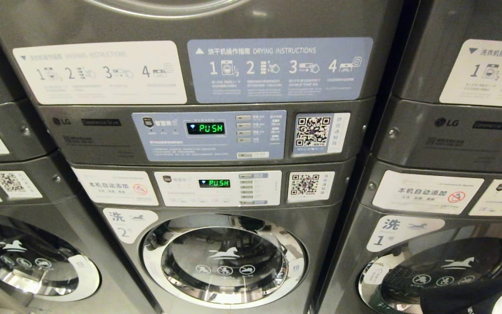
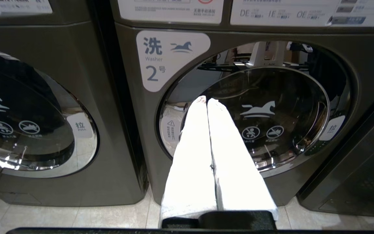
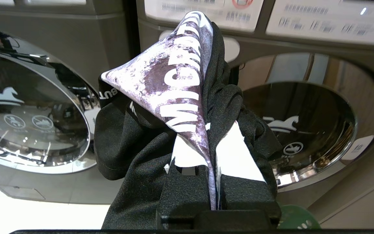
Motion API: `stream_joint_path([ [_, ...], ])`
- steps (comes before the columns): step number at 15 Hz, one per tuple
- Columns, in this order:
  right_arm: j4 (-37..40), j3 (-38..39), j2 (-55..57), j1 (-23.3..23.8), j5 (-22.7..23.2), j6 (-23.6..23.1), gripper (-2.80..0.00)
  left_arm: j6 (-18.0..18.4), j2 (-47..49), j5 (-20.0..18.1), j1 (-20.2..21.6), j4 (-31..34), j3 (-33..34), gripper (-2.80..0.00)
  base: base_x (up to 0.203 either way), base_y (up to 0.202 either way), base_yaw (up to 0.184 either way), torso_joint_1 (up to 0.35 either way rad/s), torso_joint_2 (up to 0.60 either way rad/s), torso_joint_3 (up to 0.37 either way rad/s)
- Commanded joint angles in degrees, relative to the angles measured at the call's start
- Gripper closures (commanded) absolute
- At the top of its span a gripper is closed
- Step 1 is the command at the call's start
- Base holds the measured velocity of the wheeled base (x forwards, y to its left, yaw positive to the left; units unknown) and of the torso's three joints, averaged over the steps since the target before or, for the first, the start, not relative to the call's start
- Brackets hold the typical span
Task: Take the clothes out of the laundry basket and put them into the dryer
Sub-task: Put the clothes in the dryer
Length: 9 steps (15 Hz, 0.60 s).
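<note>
Right now I'm facing a wall of dark grey stacked laundry machines point(image 1: 216, 144), green PUSH lit on both control panels. Washer number two's round chrome-ringed glass door point(image 2: 255, 117) is closed in front of my left gripper point(image 2: 207, 100), its white fingers point(image 2: 193, 156) pressed together with nothing between them. My right gripper point(image 3: 213, 175) is clenched on a black garment with white lettering point(image 3: 174, 97), bunched above its fingers before another closed door point(image 3: 307, 130); a corner of it shows low right in head view.
</note>
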<state>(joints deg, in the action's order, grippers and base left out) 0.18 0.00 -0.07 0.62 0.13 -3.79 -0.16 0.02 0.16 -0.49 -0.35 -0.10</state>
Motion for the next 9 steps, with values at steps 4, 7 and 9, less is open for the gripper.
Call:
stream_joint_path([
  [4,0.0,-0.1,0.0,0.0,0.0,-0.3,0.00,0.0,0.0,0.0,0.0,0.0,0.0,0.00,0.000,0.000,0.000,0.249,-0.59,-0.342],
  [7,0.0,0.0,0.0,0.0,0.0,-0.3,0.00,0.0,0.0,0.0,0.0,0.0,0.0,0.00,0.000,0.000,0.000,0.231,-0.53,-0.301],
  [9,0.0,-0.1,0.0,0.0,0.0,-0.3,0.00,0.0,0.0,0.0,0.0,0.0,0.0,0.00,0.000,0.000,0.000,0.181,-0.38,-0.214],
])
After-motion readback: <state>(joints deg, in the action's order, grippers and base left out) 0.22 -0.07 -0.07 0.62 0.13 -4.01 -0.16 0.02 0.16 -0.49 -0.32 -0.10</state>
